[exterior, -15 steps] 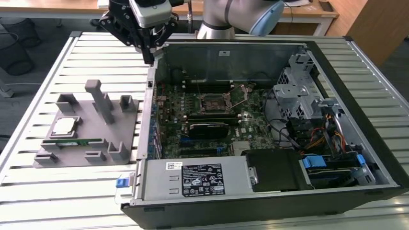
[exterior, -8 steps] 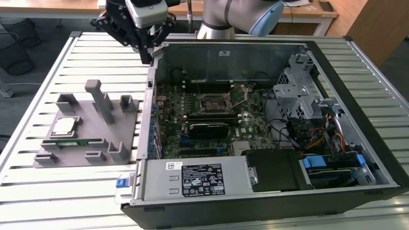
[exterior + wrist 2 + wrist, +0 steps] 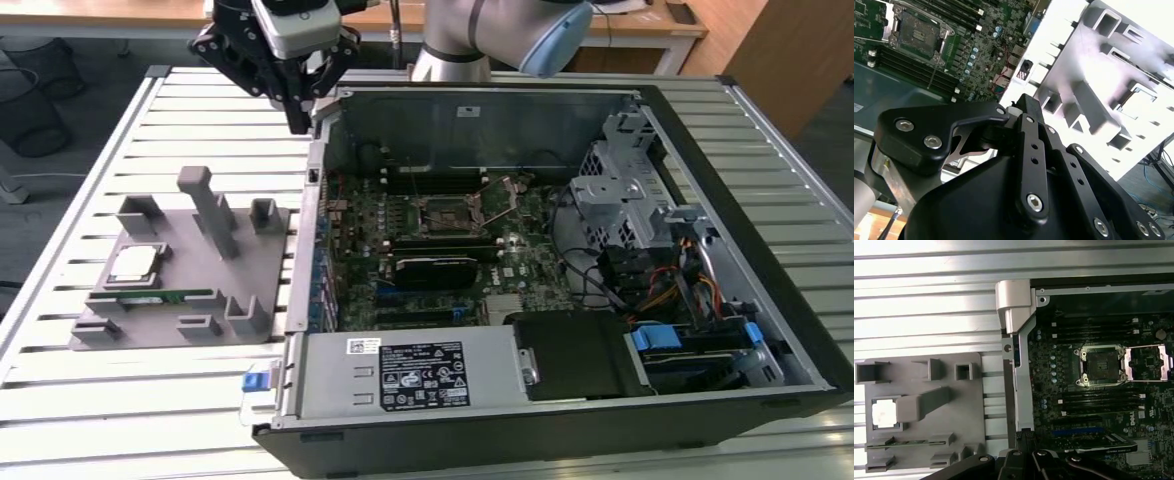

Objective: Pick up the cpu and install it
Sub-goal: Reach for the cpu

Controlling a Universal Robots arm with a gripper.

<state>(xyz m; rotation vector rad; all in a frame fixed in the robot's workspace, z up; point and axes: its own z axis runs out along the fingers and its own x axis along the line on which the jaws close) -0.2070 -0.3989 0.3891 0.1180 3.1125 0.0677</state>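
Note:
The cpu [image 3: 134,262] is a small silver-topped square lying flat in a recess of the grey parts holder [image 3: 200,325], on the slatted table at the exterior view's left. It looks bright white in the first wrist view [image 3: 884,415]. My gripper [image 3: 298,125] hangs shut and empty above the table, by the far left corner of the open computer case [image 3: 561,430], well away from the cpu. Its fingertips [image 3: 1024,434] meet over the case wall. The motherboard socket [image 3: 447,212] [image 3: 1102,365] [image 3: 916,35] is empty, with its metal plate folded open.
A thin green memory stick [image 3: 167,297] lies in a slot of the holder below the cpu. Upright grey posts [image 3: 214,210] rise from the holder. Inside the case are a black card [image 3: 434,270], drive cages [image 3: 627,190] and cables [image 3: 667,290].

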